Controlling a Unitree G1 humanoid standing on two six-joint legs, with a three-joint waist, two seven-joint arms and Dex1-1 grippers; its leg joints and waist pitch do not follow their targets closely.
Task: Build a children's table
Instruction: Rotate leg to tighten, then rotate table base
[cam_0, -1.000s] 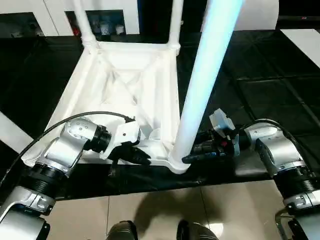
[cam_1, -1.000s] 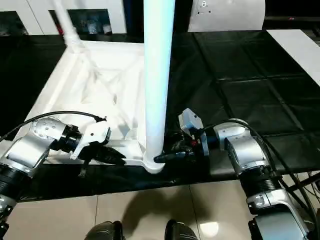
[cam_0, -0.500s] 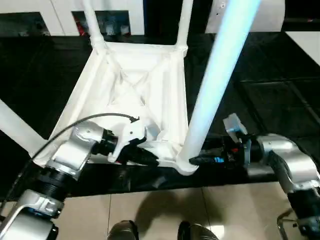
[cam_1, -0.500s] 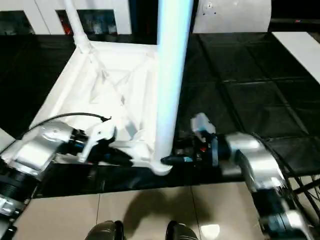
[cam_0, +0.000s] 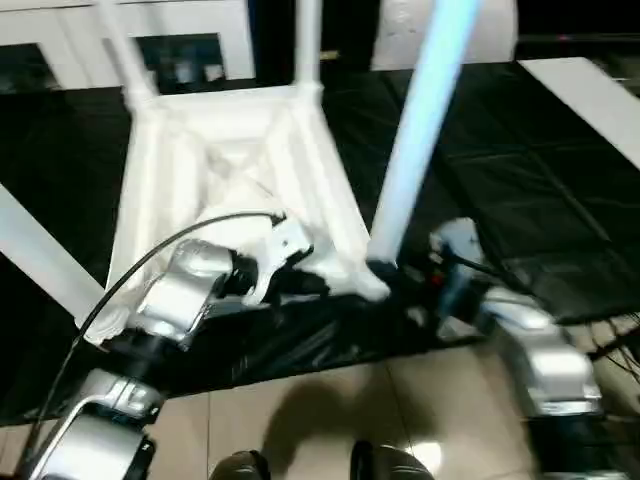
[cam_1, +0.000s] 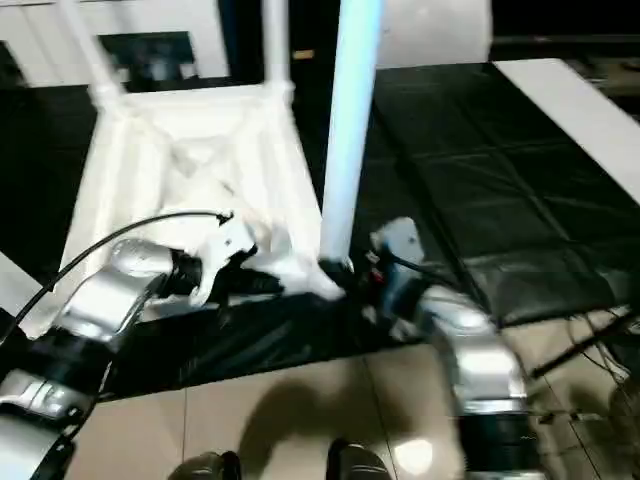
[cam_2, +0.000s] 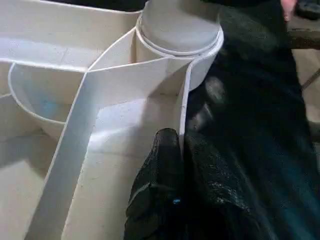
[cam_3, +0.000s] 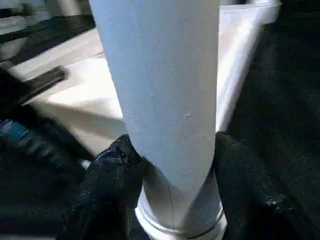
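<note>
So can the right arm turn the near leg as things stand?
Probably yes: the right gripper already has its jaws around the near leg just above the corner socket, and nothing blocks it.

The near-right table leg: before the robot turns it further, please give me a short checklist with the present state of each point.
1. Right gripper fingers on both sides of the near-right leg: ok.
2. Left gripper shut on the table top's edge rib: ok.
3. Leg base sits in the corner socket: ok.
4. Leg screwed fully home: cannot tell.
5. Both far legs stand in their sockets: ok.
</note>
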